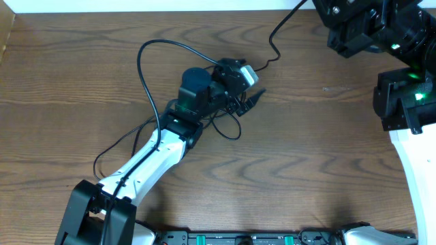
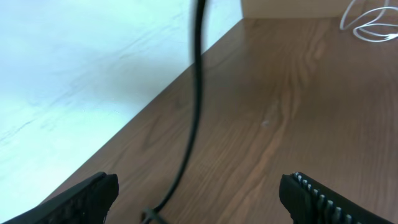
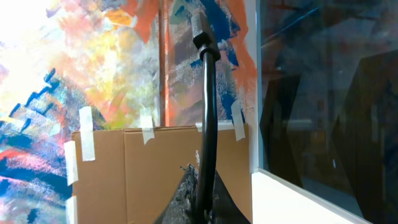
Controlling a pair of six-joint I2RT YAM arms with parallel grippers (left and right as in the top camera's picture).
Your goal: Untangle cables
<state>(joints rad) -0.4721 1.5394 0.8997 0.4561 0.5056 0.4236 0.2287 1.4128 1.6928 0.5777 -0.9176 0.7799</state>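
Your left fingers (image 2: 323, 196) stand wide apart, well above the desk (image 2: 298, 93), gripping nothing. One black cable (image 2: 194, 112) runs between them, touching neither. From above, the black cables (image 1: 228, 119) lie looped together near the middle of the desk, beside and partly under the left arm's wrist. A white cable (image 2: 373, 25) curls at the desk's far edge. The right arm (image 1: 402, 88) sits at the right edge, and the right fingers are closed.

The left arm (image 1: 146, 160) stretches diagonally forward from the near-left corner, its left gripper (image 2: 199, 193) well above the desk with fingers (image 2: 81, 199) spread wide, while the right arm (image 1: 409, 146) stands folded upward at the right edge.
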